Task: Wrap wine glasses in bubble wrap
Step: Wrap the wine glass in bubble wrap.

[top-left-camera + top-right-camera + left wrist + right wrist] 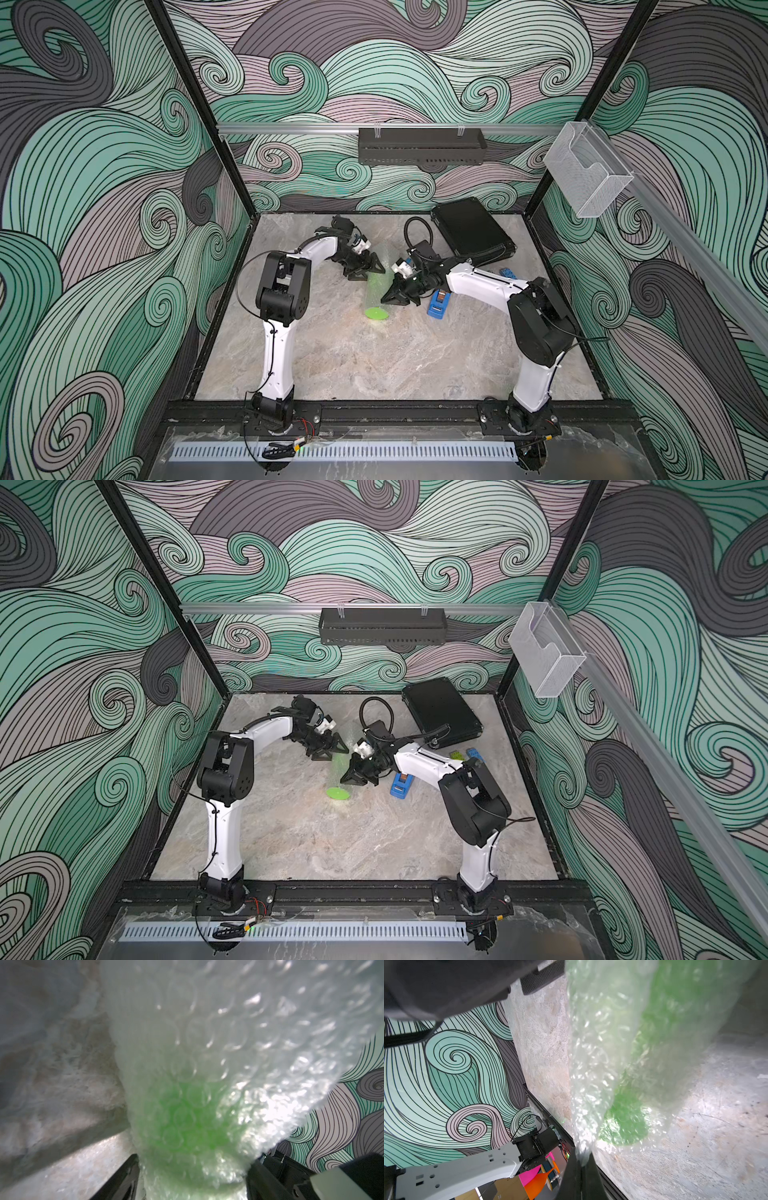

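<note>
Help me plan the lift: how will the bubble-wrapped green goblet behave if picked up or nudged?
Probably apt to roll: the goblet lies on its side. The bubble wrap looks floppy and loose, so lifting by the sheet, where the right gripper pinches it, might let the goblet slide out. Its foot looks wrapped too, so it is likely padded there.

A bright lime-green opaque plastic goblet (376,312) lies on its side just left of the blue tape dispenser (438,305). Its cup, stem and foot are rolled inside a clear plastic bubble wrap (375,286) sheet dotted with small round bubbles. The wrap forms a loose tube with green glowing hazily through it. The flat round foot sits at the tube's near end, level with the dispenser, and the cup end points away behind it.
</note>
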`<state>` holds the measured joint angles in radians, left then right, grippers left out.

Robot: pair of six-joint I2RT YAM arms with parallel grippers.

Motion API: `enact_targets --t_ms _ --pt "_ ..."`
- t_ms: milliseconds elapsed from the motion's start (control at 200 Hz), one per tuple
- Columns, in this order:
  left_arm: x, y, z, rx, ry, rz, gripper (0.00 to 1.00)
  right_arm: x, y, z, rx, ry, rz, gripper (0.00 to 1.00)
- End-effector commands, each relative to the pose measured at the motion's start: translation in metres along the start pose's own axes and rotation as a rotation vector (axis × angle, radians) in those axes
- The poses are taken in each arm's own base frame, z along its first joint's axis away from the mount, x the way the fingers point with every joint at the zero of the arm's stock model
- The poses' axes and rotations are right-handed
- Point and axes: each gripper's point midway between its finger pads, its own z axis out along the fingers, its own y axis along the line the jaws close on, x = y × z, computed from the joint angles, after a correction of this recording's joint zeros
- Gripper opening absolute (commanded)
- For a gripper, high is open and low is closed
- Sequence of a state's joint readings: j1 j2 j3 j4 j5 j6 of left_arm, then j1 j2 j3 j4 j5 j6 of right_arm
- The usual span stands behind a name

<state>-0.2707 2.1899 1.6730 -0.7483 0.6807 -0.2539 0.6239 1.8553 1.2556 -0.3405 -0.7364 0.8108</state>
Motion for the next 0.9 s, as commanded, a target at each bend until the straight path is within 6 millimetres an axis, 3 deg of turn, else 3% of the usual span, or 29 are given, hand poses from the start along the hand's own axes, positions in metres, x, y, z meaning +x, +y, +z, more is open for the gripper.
enact_targets --t_ms 0,320,570,770,896 --pt "0.028 0.071 0.023 -0.242 0.103 -0.09 0.74 0.004 0.004 -0.008 -0.006 -0.005 -0.024 0.0" --pt "0.027 0.074 0.024 -0.255 0.107 -0.092 0.71 0.011 -0.031 0.012 0.066 0.044 0.037 0.0" --pt "0.027 0.079 0.027 -0.268 0.119 -0.091 0.7 0.02 -0.032 0.029 0.073 0.086 0.042 0.0" --pt "0.027 0.079 0.031 -0.27 0.141 -0.056 0.69 0.022 -0.027 0.025 0.072 0.088 0.041 0.13" --pt "0.029 0.079 0.032 -0.267 0.153 -0.04 0.68 0.021 -0.024 0.003 0.083 0.065 0.02 0.26"
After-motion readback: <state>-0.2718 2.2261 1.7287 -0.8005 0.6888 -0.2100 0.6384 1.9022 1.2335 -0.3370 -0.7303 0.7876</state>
